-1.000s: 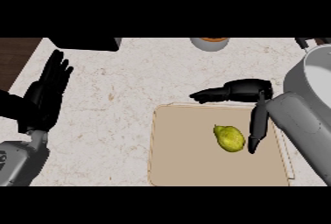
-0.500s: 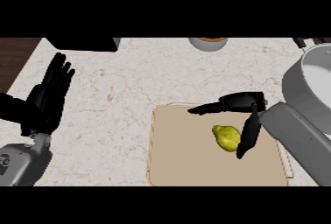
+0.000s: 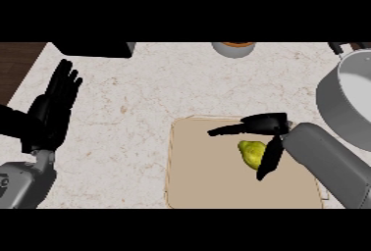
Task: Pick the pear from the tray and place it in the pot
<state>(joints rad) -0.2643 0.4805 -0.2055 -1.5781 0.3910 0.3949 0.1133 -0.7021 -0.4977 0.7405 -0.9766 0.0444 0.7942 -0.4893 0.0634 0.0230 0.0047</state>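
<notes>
speckled counter holds a tray (image 3: 210,186), right hand (image 3: 266,125) spread wide over the pear (image 3: 251,153).

1. No text, label, brand, number or sign can be read anywhere in the head view.
2. The tray (image 3: 210,181), pot (image 3: 346,103) and desk (image 3: 145,88) carry no markings.

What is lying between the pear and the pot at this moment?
In the head view, the right hand and its grey forearm lie between the pear and the pot, over the tray; no other object shows there.
</notes>
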